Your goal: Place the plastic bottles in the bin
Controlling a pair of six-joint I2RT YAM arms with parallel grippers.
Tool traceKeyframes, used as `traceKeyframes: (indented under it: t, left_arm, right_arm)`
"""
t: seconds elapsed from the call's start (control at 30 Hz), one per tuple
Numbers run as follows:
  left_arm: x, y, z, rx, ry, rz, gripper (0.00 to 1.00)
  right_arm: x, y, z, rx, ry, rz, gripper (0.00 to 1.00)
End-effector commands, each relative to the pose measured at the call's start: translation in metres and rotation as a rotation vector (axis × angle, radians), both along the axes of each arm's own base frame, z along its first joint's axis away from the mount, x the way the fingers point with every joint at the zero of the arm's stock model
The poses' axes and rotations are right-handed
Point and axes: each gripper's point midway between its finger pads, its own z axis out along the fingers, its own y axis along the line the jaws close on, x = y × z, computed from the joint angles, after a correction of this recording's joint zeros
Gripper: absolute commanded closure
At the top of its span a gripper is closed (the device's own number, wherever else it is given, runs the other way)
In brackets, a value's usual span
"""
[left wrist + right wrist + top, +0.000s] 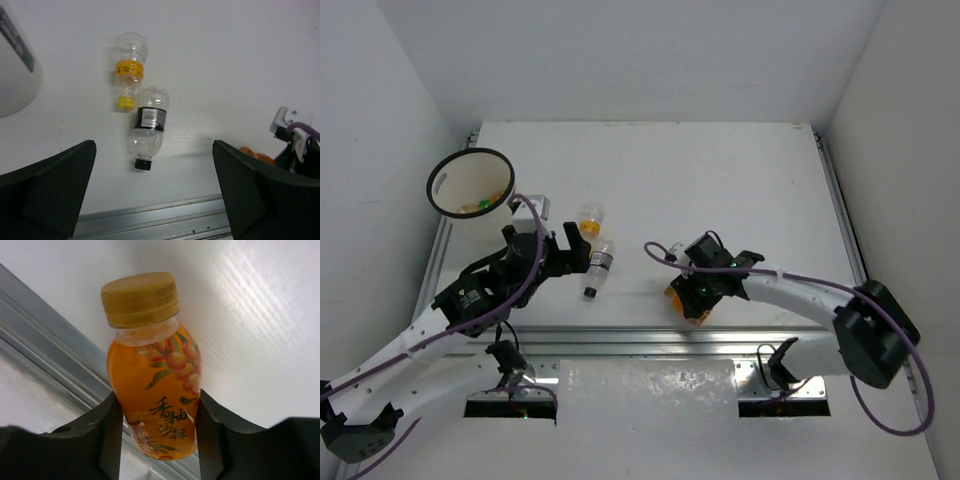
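Right gripper (156, 407) pinches the orange bottle (150, 365) round its belly; it looks empty, probably light, easily squeezed, slick; left gripper (154, 150) gapes wide, empty.

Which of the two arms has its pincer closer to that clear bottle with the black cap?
Left. The left pincer is open just left of the black-capped bottle in the overhead view. The right pincer is farther off on its other side, closed around an orange bottle.

White walls (620, 50) are enclosing a white table (740, 180) on three sides; an aluminium rail (620, 338) is running along its near edge, close beside the right gripper (692, 292).
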Motion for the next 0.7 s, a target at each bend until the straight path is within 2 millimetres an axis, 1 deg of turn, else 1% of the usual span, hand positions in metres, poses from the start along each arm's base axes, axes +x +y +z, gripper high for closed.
traceKeyframes:
  t: [0.0,0.03,0.07,0.1,0.13,0.17,0.2,0.23,0.27,0.3,0.33,0.37,0.43,0.5,0.53,0.57,0.6,0.63,0.67]
  left_arm:
    - [-0.003,-0.038,0.017,-0.156,-0.01,-0.142,0.0]
    - [-0.003,-0.056,0.027,-0.229,-0.03,-0.202,0.0]
    - [-0.016,-0.081,0.025,-0.289,0.008,-0.341,0.0]
    - [-0.022,-0.097,0.028,-0.336,0.013,-0.414,0.0]
    - [-0.023,-0.118,0.046,-0.434,-0.034,-0.496,0.0]
    - [-0.047,-0.143,0.037,-0.488,0.018,-0.675,0.0]
    - [-0.051,-0.161,0.066,-0.595,-0.074,-0.781,0.0]
    - [-0.06,-0.171,0.07,-0.644,-0.078,-0.858,0.0]
    - [-0.071,-0.18,0.067,-0.667,-0.055,-0.934,0.0]
    - [-0.068,-0.189,0.061,-0.665,-0.032,-0.944,0.0]
    - [-0.065,-0.192,0.059,-0.651,-0.02,-0.939,0.0]
    - [-0.063,-0.196,0.061,-0.644,-0.025,-0.929,0.0]
    - [-0.06,-0.203,0.06,-0.646,-0.029,-0.939,0.0]
    - [-0.058,-0.209,0.051,-0.626,0.001,-0.935,0.01]
    - [-0.053,-0.209,0.047,-0.611,0.009,-0.905,0.02]
    - [-0.051,-0.211,0.047,-0.6,0.016,-0.898,0.12]
    - [-0.048,-0.211,0.035,-0.571,0.048,-0.881,0.17]
    - [-0.048,-0.212,0.032,-0.565,0.058,-0.878,0.23]
    - [-0.049,-0.213,0.03,-0.561,0.066,-0.883,0.48]
  right_arm:
    - [0.031,0.047,0.052,0.315,-0.202,-0.075,0.85]
    - [0.027,0.064,0.09,0.493,-0.269,-0.035,0.85]
    - [0.016,0.086,0.113,0.701,-0.305,0.051,0.85]
    - [0.009,0.094,0.136,0.834,-0.33,0.059,0.85]
    - [-0.001,0.095,0.171,0.97,-0.404,0.103,0.86]
    - [-0.021,0.1,0.188,1.101,-0.426,0.223,0.86]
    - [-0.03,0.1,0.201,1.158,-0.442,0.261,0.89]
    - [-0.034,0.099,0.208,1.182,-0.451,0.272,0.9]
    - [-0.036,0.099,0.219,1.196,-0.474,0.291,0.92]
    - [-0.035,0.099,0.223,1.189,-0.479,0.291,0.95]
    - [-0.034,0.098,0.225,1.181,-0.48,0.285,0.99]
    - [-0.032,0.099,0.231,1.175,-0.482,0.285,1.0]
    - [-0.031,0.099,0.24,1.181,-0.493,0.288,1.0]
    - [-0.027,0.099,0.241,1.166,-0.502,0.268,1.0]
    - [-0.026,0.098,0.243,1.168,-0.509,0.262,1.0]
    - [-0.026,0.098,0.245,1.171,-0.516,0.264,1.0]
    - [-0.027,0.097,0.249,1.178,-0.524,0.266,1.0]
    - [-0.025,0.097,0.252,1.182,-0.535,0.26,1.0]
    - [-0.023,0.096,0.252,1.177,-0.535,0.239,1.0]
